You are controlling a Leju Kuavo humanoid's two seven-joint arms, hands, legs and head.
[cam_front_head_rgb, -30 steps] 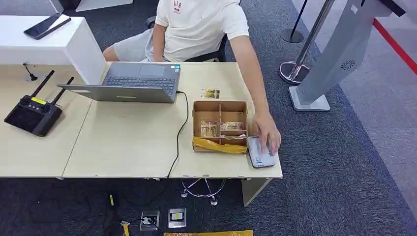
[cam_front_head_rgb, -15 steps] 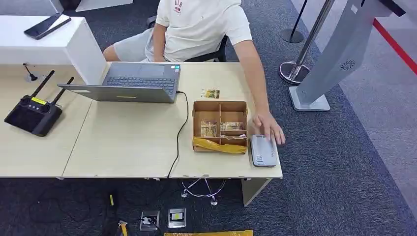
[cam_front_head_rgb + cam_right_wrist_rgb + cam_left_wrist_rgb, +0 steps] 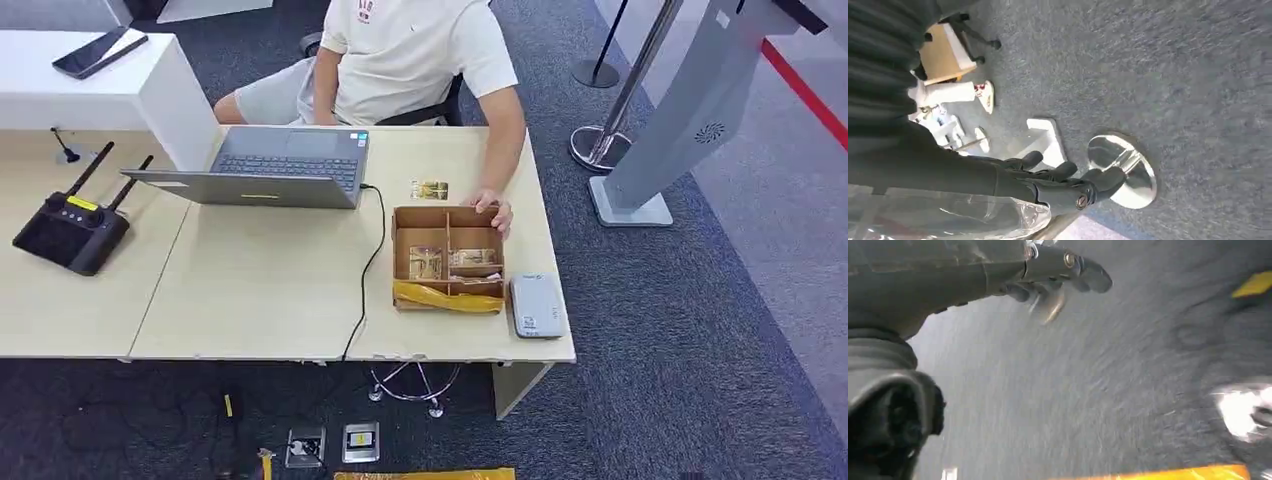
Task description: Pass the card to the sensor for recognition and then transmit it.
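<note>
The left hand (image 3: 1058, 280), blurred in its wrist view, hangs over grey carpet with its dark fingers loosely extended and nothing in them; the right hand (image 3: 1068, 182) likewise holds nothing, fingers spread above a chrome stanchion base (image 3: 1123, 170). On the light wooden desk (image 3: 270, 290), small cards (image 3: 425, 262), too small to read, lie in the brown divided cardboard box (image 3: 447, 255), one more printed card (image 3: 429, 190) beyond it. The grey flat card sensor (image 3: 537, 306) sits just beside the box, whose far corner a person's hand (image 3: 493, 212) touches.

One laptop (image 3: 270, 165), one black remote (image 3: 70, 225), one phone (image 3: 98, 52), one brown box (image 3: 447, 258) with four parts, one grey sensor (image 3: 537, 306), one person (image 3: 400, 55), and one loose card (image 3: 429, 190) on the surface (image 3: 260, 290)
</note>
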